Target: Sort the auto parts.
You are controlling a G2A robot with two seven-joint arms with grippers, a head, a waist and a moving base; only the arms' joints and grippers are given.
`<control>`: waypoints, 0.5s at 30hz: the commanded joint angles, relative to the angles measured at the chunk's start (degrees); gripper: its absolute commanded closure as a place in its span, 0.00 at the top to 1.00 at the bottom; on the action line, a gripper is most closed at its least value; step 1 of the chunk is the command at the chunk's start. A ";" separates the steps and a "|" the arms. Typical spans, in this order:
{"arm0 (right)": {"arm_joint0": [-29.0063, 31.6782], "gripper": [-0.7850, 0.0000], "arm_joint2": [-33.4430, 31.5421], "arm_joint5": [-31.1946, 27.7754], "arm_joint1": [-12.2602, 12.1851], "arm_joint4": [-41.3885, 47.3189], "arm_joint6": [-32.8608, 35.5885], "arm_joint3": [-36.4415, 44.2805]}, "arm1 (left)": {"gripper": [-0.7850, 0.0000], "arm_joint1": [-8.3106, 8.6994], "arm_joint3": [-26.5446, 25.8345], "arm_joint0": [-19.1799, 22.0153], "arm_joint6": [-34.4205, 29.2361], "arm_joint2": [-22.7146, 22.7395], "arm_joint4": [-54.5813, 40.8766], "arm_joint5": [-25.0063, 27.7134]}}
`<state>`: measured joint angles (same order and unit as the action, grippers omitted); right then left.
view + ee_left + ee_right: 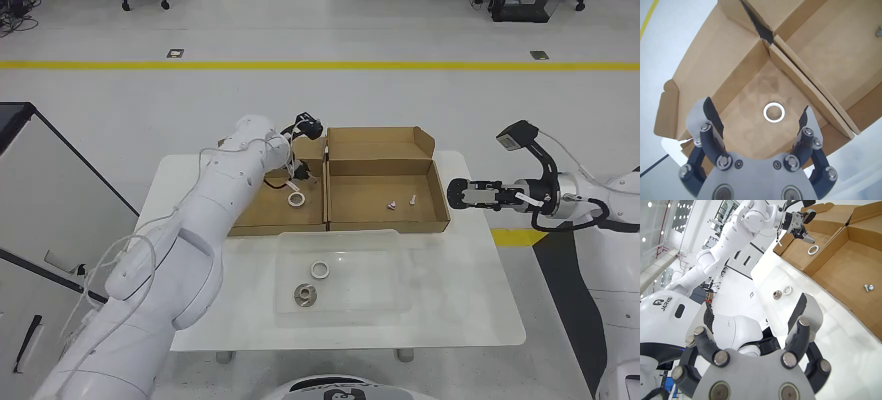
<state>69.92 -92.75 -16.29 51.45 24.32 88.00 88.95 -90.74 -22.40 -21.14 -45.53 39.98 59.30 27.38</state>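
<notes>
While the left end effector (757, 105) hangs over the left cardboard box (268, 212) w/ fingers spread wide & nothing btwn them, a silver ring (774, 113) lies flat on that box's floor right under the gap, untouched. It sits toward the box's right wall, near the seam where the two boxes meet. The right cardboard box (370, 190) stands flush against the left one, its lid up at the far side. Two small screws (870, 287) lie close together on its floor, toward the right wall, approx mid-depth. The right end effector (755, 303) is also released & empty. It is held level over the right margin of the desk (470, 290), tips pointing left, close beside the right box's right wall. A clear plastic tray (395, 300) sits on the near half of the desk, just in front of both boxes. In its left part lie a second ring (321, 269), white-looking, & a flanged metal hub (304, 294) just near-left of it, w/ a small gap btwn them. Both lie loose, well apart from either end effector.
</notes>
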 commanded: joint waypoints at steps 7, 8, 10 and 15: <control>0.00 1.00 0.00 0.00 0.00 0.00 0.00 0.00 | 1.00 3.55 -11.38 -1.70 -1.28 3.87 -1.03 7.38; 0.00 1.00 0.00 0.00 0.00 0.00 0.00 0.00 | 1.00 4.19 -14.07 -2.56 -2.32 4.52 -1.11 8.42; 0.00 1.00 0.00 0.00 0.00 0.00 0.00 0.00 | 1.00 5.63 -20.12 -4.79 -4.99 6.43 -1.69 9.16; 0.00 1.00 0.00 0.00 0.00 0.00 0.00 0.00 | 1.00 9.74 -40.99 -13.90 -14.92 12.63 -2.65 10.41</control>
<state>69.92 -92.75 -16.29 51.45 24.32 88.00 88.95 -81.76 -58.11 -32.77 -58.21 51.29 56.91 37.78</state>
